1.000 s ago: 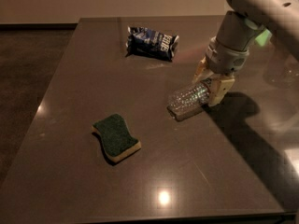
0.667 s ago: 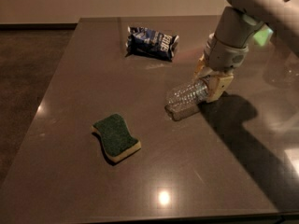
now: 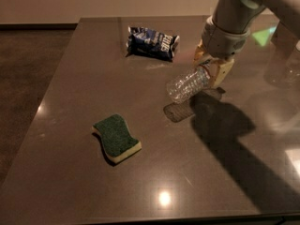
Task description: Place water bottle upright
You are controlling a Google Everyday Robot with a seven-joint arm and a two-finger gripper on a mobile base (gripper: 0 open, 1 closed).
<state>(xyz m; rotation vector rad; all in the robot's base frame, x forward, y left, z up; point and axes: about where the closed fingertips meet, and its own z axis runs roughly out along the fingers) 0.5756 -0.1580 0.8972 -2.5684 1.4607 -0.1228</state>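
The clear, ribbed water bottle (image 3: 187,84) is gripped at its neck end by the clamped claw (image 3: 212,69), tilted above the surface (image 3: 93,69), toward its far right corner.

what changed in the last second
The gripper, shut on the bottle at its neck end, has moved up and lifted it off the table; a shadow now shows beneath it. The bottle is still tilted, base down-left, not upright. The sponge and bag stayed put.

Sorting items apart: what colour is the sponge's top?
Sponge top: dark green, yellow base; camera view. The gripper holds the water bottle above the table.
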